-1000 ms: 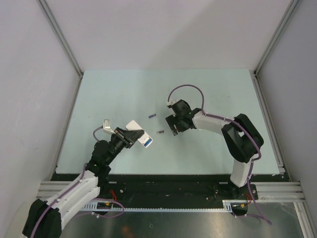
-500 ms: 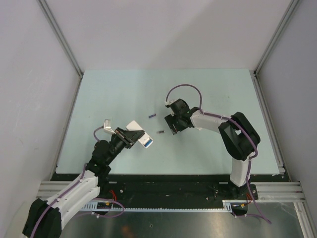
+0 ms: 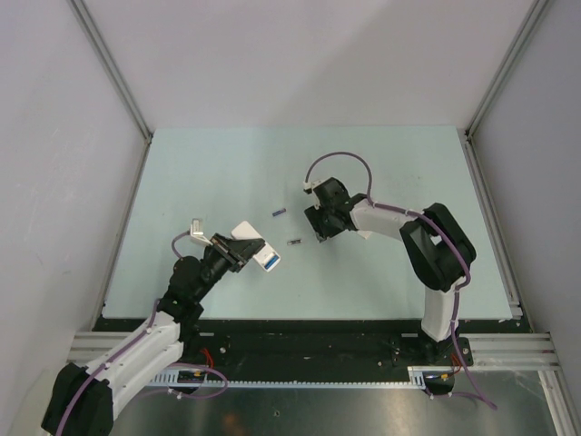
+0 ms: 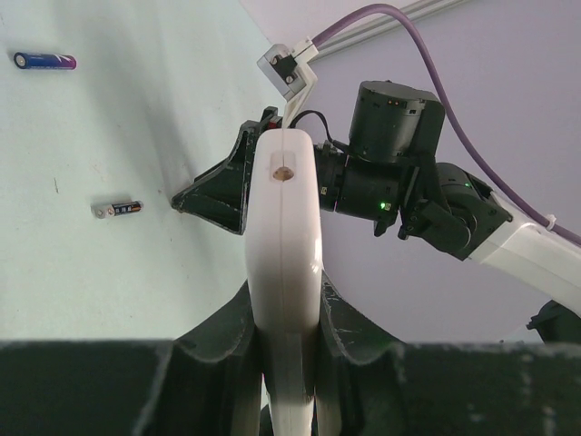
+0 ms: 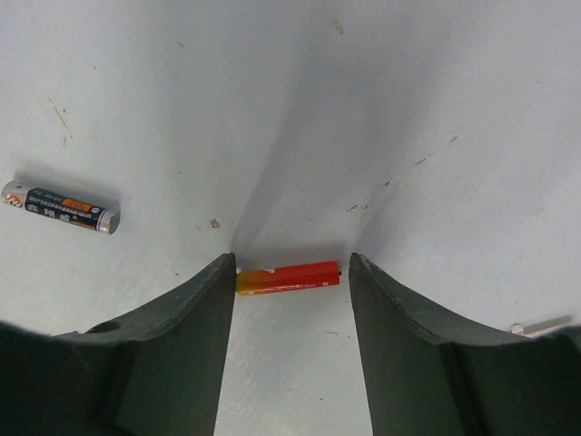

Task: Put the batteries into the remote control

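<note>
Bracketing the red battery (image 5: 288, 277) with the right hand (image 5: 291, 261): standing part open, one fingertip at each end of the battery, touching or almost touching at one end, leaving a sliver of gap at the other, not visibly clamping it. Lying flat on the pale surface (image 5: 408, 109), that battery, near the middle of it. Resting near the hand on the same surface, the dark grey battery (image 5: 60, 208). Lying farther off, apart from both, the blue-and-purple battery (image 4: 44, 61).

Extending from the right base, bending at the elbow, aiming forearm and wrist down toward the centre of the surface.

Gripping the remote control (image 4: 286, 236) in the left hand (image 4: 286, 331), clamping tight on its two broad faces, holding it flat above the surface, well apart from the loose batteries. Folding low over the left base, angling the forearm up and inward. Showing, from overhead, a blue patch at the remote's free end: possibly a battery already seated, though too small to be sure.

Judging progress as early: three batteries lying loose, none lifted, each needing picking up, carrying across and seating in the remote.
</note>
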Controlling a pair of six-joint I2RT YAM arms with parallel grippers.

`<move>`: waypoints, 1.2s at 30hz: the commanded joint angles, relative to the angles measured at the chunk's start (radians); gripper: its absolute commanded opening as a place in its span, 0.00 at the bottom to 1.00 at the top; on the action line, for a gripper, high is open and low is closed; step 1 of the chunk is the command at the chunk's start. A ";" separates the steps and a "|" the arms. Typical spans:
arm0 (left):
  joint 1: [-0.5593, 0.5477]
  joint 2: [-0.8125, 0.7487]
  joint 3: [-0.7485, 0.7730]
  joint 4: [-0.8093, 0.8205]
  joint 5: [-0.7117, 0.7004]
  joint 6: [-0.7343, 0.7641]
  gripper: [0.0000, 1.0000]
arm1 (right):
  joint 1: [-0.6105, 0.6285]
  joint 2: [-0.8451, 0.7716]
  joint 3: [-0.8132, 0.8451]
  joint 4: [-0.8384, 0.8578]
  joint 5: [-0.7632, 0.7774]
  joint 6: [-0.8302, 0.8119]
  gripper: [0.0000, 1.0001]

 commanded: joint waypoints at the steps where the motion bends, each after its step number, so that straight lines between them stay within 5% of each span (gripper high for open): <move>1: 0.007 -0.002 0.044 0.028 0.008 0.026 0.00 | -0.009 0.037 0.018 -0.003 -0.025 0.001 0.55; 10: 0.010 -0.004 0.041 0.028 0.008 0.023 0.00 | -0.010 0.022 0.018 -0.020 -0.025 0.012 0.64; 28: 0.010 -0.007 0.042 0.028 0.014 0.022 0.00 | -0.004 0.000 0.018 -0.074 0.004 0.010 0.58; 33: 0.010 -0.007 0.041 0.028 0.018 0.020 0.00 | -0.001 0.005 0.016 -0.082 0.010 0.015 0.51; 36: 0.010 -0.006 0.039 0.028 0.014 0.020 0.00 | 0.002 0.000 0.015 -0.086 0.016 0.021 0.39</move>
